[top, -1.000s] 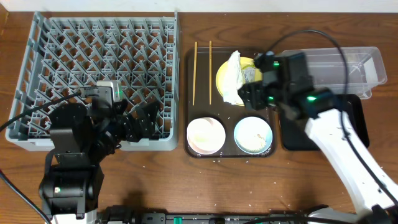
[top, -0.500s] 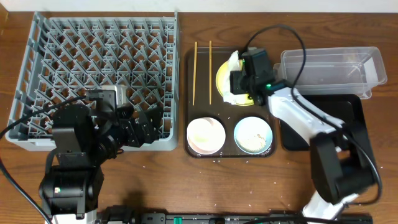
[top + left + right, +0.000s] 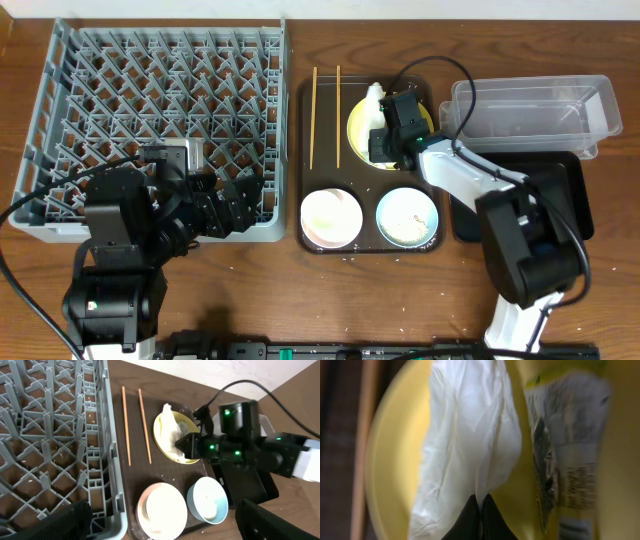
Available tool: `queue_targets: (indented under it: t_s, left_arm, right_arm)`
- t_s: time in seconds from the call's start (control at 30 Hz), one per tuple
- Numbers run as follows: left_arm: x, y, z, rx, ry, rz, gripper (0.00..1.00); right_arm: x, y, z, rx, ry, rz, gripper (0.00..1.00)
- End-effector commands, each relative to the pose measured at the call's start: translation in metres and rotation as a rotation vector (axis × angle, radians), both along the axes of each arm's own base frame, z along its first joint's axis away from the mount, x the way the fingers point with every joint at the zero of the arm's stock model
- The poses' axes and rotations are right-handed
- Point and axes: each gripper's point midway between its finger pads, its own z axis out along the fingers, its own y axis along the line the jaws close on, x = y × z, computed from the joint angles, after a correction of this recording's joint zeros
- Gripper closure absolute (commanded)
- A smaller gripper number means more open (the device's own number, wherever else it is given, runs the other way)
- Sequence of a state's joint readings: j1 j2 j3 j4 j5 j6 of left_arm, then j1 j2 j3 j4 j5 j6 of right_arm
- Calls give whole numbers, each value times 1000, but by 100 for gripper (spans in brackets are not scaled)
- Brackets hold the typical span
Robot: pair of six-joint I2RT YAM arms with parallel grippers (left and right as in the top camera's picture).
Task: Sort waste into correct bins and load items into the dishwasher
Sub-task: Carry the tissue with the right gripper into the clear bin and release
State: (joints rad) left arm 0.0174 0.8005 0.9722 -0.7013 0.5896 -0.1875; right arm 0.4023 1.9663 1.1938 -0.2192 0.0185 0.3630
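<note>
Overhead, right pincer (image 3: 385, 140): down on yellow plate (image 3: 358, 125), upper centre-right, on brown tray (image 3: 325, 178); napkin (image 3: 374, 98) shows just above it.
Left wrist, left pincer (image 3: 162, 510): spread wide and empty, fingers at the bottom corners, beside dish rack (image 3: 50, 435).
Right wrist, right pincer: tips pinched together on the napkin's lower fold, bottom centre; snack wrapper (image 3: 565, 460) at right on the plate.

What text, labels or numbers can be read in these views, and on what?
Nothing is legible in any view.
Snack wrapper: dark print on a pale panel, too blurred to read.
Napkin, yellow plate, dish rack, clear tub: no markings visible.
</note>
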Motion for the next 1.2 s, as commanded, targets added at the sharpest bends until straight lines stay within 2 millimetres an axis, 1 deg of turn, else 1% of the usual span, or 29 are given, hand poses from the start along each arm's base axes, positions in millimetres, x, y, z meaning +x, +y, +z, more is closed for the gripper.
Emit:
queue_targets:
  t_s: [0.0,0.03,0.07,0.13,0.17,0.2,0.23,0.3,0.37,0.4,0.43,0.47,0.53,0.6,0.7,0.73,0.77,0.8,0.87,0.9,0.93,1.0,1.07,1.1,1.13,1.17]
  left_arm:
    - [-2,-3,13,-13,-26,-9,7]
    - [-2,-3,13,-13,-26,-9,7]
    - [-2,-3,13,-12,-26,-9,7]
    - [-1,-2,12,-11,-26,-6,7]
    - [-1,-2,12,-11,-26,-6,7]
    - [-1,-2,12,-11,-26,-6,7]
    - [-1,-2,12,-11,-26,-6,7]
    - [-1,-2,12,-11,-26,-6,7]
    - [-1,-2,12,-11,-26,-6,7]
    - [-1,-2,12,-11,-26,-6,7]
    - [-1,-2,12,-11,-26,-6,7]
    - [-1,-2,12,-11,-26,-6,7]
    - [-1,-2,12,-11,-26,-6,7]
    - [-1,-2,13,-11,-26,-6,7]
    - [-1,-2,12,-11,-26,-6,7]
    - [-1,-2,12,-11,-26,-6,7]
    - [-1,-2,12,-11,-26,-6,7]
    - [-1,-2,12,-11,-26,-6,7]
    - [-1,-2,12,-11,-26,-6,7]
    - [-1,-2,12,-11,-26,-6,7]
    - [-1,-2,12,-11,-26,-6,7]
    - [-1,-2,12,-11,-26,-6,7]
    - [-1,-2,12,-11,-26,-6,7]
    - [-1,-2,13,-11,-26,-6,7]
    - [-1,-2,13,-11,-26,-6,7]
    - [-1,-2,12,-11,-26,-6,7]
  right_arm:
    - [10,2,67,58,-134,-8,99]
    - [12,-2,86,73,-170,-16,99]
    - [12,-5,96,79,-190,-24,99]
    - [15,-17,125,99,-247,-66,99]
    - [16,-30,145,114,-284,-119,99]
    - [17,-42,155,120,-302,-163,99]
    - [17,-52,163,124,-314,-203,99]
    - [15,-82,175,132,-323,-317,99]
    - [13,-112,177,130,-316,-436,99]
    - [12,-130,175,127,-306,-514,99]
    - [10,-153,170,133,-289,-614,99]
    - [8,-169,164,140,-270,-689,99]
    - [6,-193,153,160,-238,-796,99]
    - [6,-212,142,169,-215,-870,99]
    - [8,-231,128,168,-195,-928,99]
    - [9,-234,125,168,-193,-936,97]
    - [12,-236,123,172,-194,-937,87]
    - [14,-235,124,177,-198,-923,73]
    - [23,-226,132,171,-224,-816,49]
    - [25,-221,137,177,-233,-765,40]
    - [26,-216,142,193,-240,-738,35]
    - [25,-206,156,246,-254,-698,33]
    - [23,-191,174,306,-275,-638,33]
    - [23,-182,182,329,-286,-594,34]
    - [21,-166,195,352,-306,-508,36]
    - [20,-154,202,356,-320,-442,36]
